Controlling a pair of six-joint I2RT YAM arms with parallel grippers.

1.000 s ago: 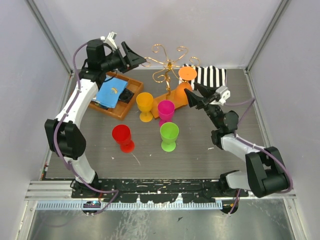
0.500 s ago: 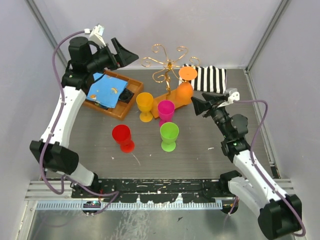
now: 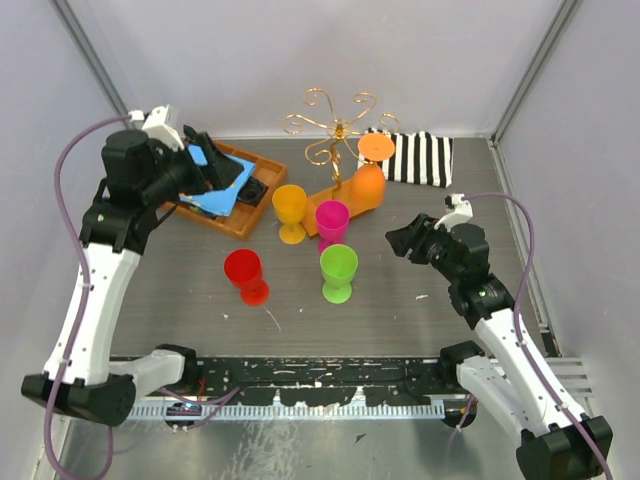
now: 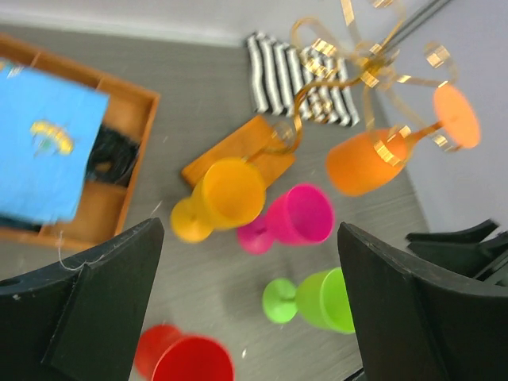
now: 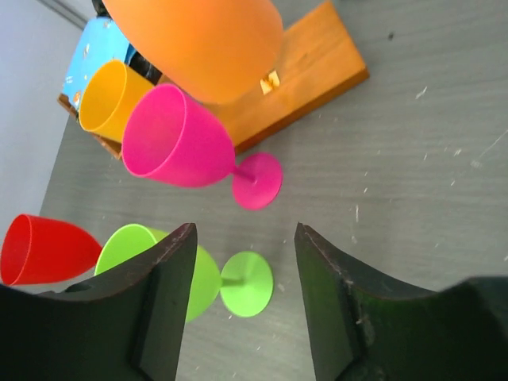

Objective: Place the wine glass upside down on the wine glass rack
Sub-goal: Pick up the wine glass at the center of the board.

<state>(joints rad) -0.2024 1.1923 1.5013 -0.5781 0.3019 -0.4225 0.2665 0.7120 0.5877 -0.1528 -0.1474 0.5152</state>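
Bright, even overhead light is filling all views. The shadow under the green cup is falling soft and short. Top view is reading sharp. Left wrist view is smearing: wine glass rack and orange wine glass are blurring. Right wrist view is rendering crisp.

The left arm is extended tall, and the left claw is spread wide, gripping nothing. The right arm is bent lower, and the right claw is parted, unloaded.
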